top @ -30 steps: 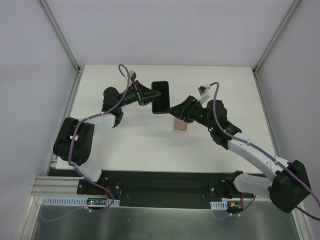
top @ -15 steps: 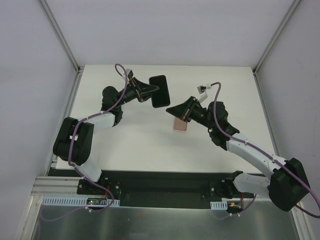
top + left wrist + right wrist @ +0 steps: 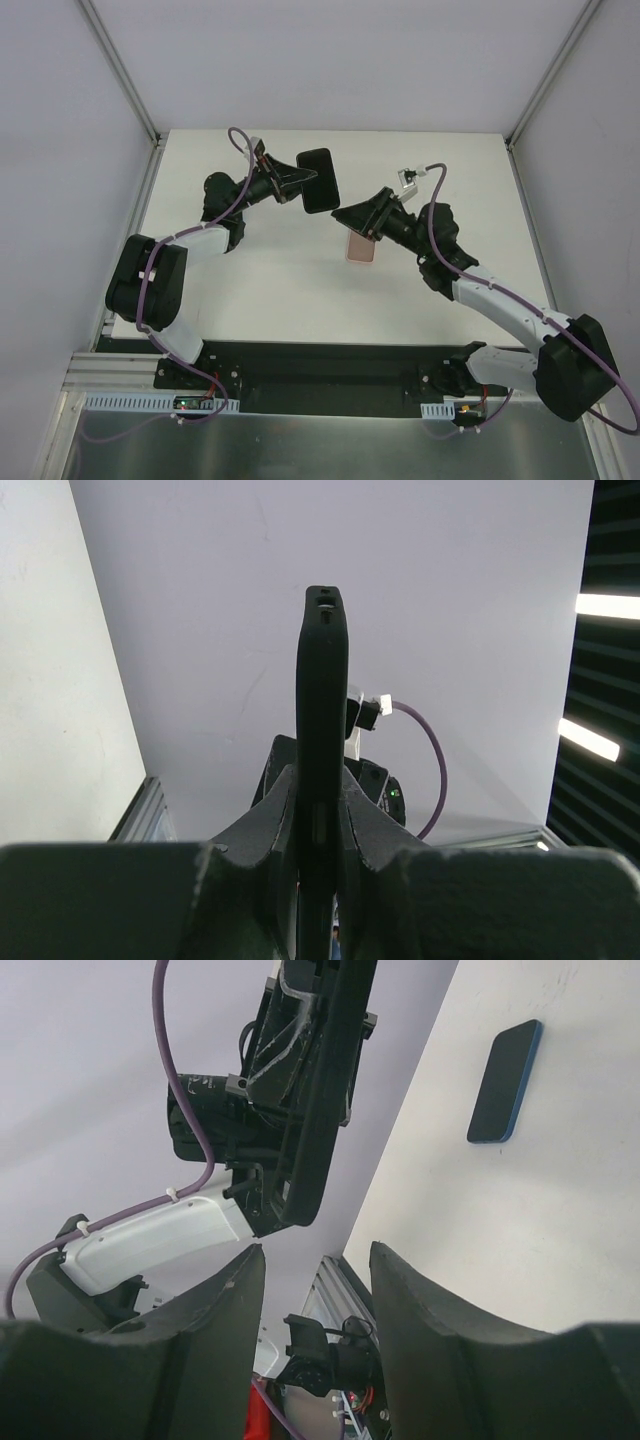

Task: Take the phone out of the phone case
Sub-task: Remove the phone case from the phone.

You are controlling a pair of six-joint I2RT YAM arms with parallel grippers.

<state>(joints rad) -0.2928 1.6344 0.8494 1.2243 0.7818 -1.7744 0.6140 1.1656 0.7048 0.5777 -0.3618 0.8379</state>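
1. You are looking down at a white table (image 3: 250,290) filling the middle of the top view, with both arm bases sitting at its lower edge.
2. The left arm (image 3: 150,280) is reaching up the left side of the frame and bending toward the upper centre. The right arm (image 3: 510,310) is stretching from the lower right toward the centre.
3. Your left gripper (image 3: 305,180) is clamping the phone (image 3: 320,182). In the left wrist view the two fingers (image 3: 265,830) are pressing on both flat faces, with the phone standing edge-on between them in the middle of the frame.
4. Your right gripper (image 3: 345,214) is standing apart. In the right wrist view its fingers (image 3: 225,1310) are spread at the bottom of the frame with nothing between them.
5. The phone is sitting just above and left of centre in the top view, black and still in its case, held off the table and near the right gripper's tips without touching them.
6. Another phone-like thing (image 3: 361,248) is lying flat on the table just right of centre, salmon pink. Its upper end is running under the right gripper's outline, and you cannot tell whether the two are touching.
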